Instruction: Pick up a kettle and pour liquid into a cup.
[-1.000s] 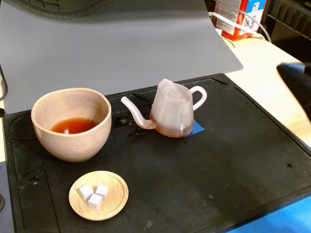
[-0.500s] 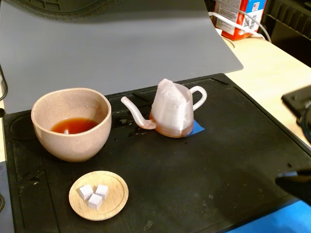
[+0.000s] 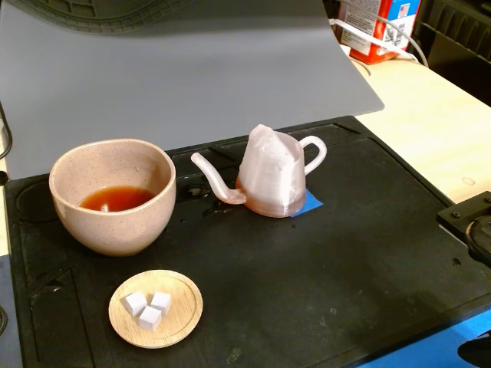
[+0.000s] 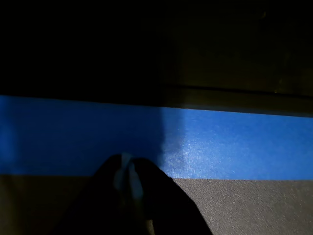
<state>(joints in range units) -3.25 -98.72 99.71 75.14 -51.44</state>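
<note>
In the fixed view, the cup (image 3: 113, 195) stands at left on the black mat (image 3: 322, 268), holding liquid (image 3: 116, 199). The kettle (image 3: 270, 172) stands upright at centre, spout toward the cup. In the wrist view, the gripper (image 4: 128, 169) fingers are together over blue tape (image 4: 220, 144).

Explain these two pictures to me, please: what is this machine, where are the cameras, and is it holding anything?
It is a small robot arm with a two-finger gripper, meant to pour from a kettle into a cup. The fixed view looks down at a black mat from a camera that stands still. On it are the cup with reddish-brown liquid inside, the kettle standing upright and apart from it, and a wooden saucer with white cubes. Only a dark piece of the arm shows at the right edge. The dim wrist view comes from a camera on the arm: its gripper hangs over blue tape, fingers together, holding nothing.
</note>
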